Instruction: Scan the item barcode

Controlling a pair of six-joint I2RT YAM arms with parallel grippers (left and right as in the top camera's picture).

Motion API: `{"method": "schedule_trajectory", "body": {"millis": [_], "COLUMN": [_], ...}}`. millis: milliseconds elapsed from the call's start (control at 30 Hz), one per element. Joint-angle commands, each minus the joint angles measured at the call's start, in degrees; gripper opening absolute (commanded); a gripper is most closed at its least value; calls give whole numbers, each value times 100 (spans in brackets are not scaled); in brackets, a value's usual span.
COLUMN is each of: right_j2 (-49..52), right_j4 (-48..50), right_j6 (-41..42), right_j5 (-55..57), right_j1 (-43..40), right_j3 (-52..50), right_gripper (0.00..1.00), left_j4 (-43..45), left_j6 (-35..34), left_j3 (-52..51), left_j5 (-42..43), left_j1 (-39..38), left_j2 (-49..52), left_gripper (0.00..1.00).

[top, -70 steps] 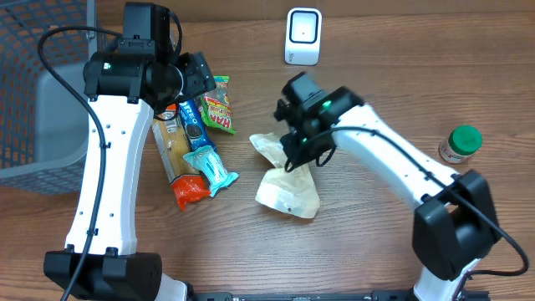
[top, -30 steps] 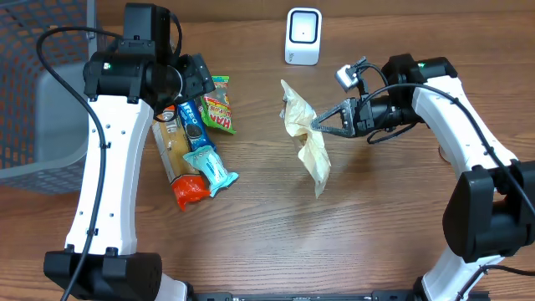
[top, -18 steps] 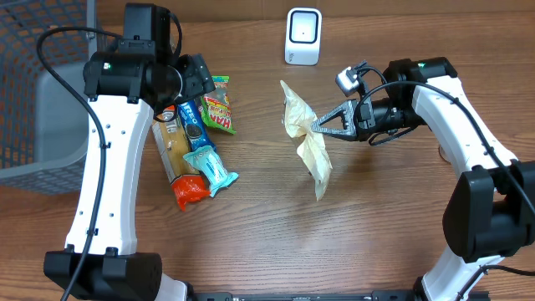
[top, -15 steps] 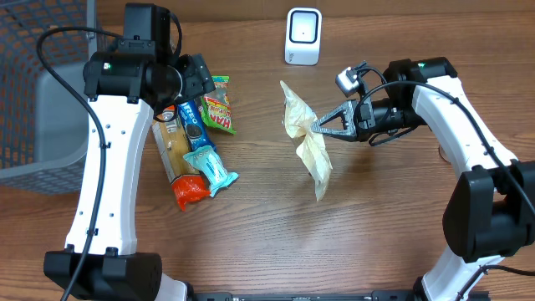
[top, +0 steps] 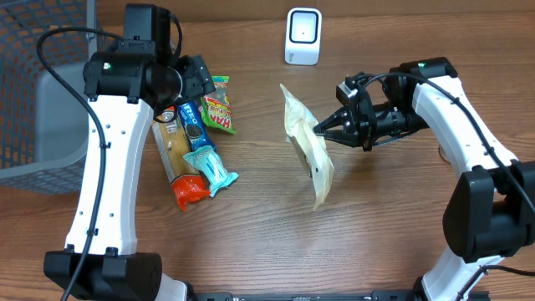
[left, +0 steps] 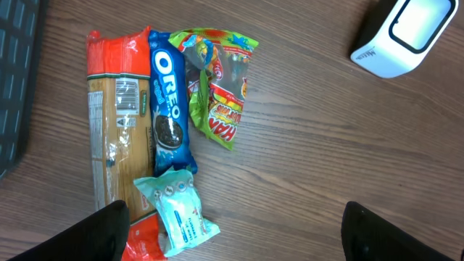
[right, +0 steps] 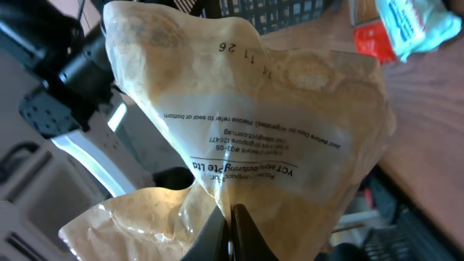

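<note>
Right gripper [top: 318,130] pinching pouch [top: 311,159] by thin fold, hanging in front of scanner [top: 303,35]. Probable risks: film slipping, barcode facing away from scanner. Left gripper [left: 235,233] gaping, holding nothing.

A brown wooden bench [top: 251,242] seen from above. At its back left corner sits a dark grey mesh basket [top: 25,84], running along the left edge. Just beside it, left of the bench's middle, four snack packs lie flat in a tight cluster. A long clear pack with orange ends [left: 112,130] lies nearest the basket. A blue Oreo pack [left: 167,109] lies alongside it, touching. A green Haribo bag [left: 217,87] overlaps the Oreo pack on the side away from the basket. A small teal packet [left: 177,210] rests against the Oreo pack's near end, over the long pack's orange end.
</note>
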Motion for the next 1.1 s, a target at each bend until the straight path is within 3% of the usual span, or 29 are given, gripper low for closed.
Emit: {"method": "schedule_trajectory", "body": {"millis": [0, 333, 533, 633, 800, 1067], "right_j2": [-199, -199, -197, -197, -197, -197], "right_j4": [0, 0, 216, 225, 739, 1867], "right_j6": [570, 881, 496, -127, -210, -168], "right_j5": [-420, -417, -118, -424, -345, 2243], "right_j1": [20, 20, 20, 20, -7, 223], "right_j3": [57, 57, 57, 57, 59, 55], "right_gripper": [4, 4, 4, 4, 4, 4], "left_j4": [-15, -13, -17, -37, -50, -46], "left_j6": [111, 111, 111, 111, 109, 92], "left_j3": [11, 11, 11, 11, 11, 11], "left_j5": [-20, -20, -17, -17, -17, -17], "left_j1": [11, 11, 11, 11, 11, 11], "left_j2": [31, 31, 31, 31, 31, 31], "left_gripper": [85, 85, 85, 85, 85, 85]}}
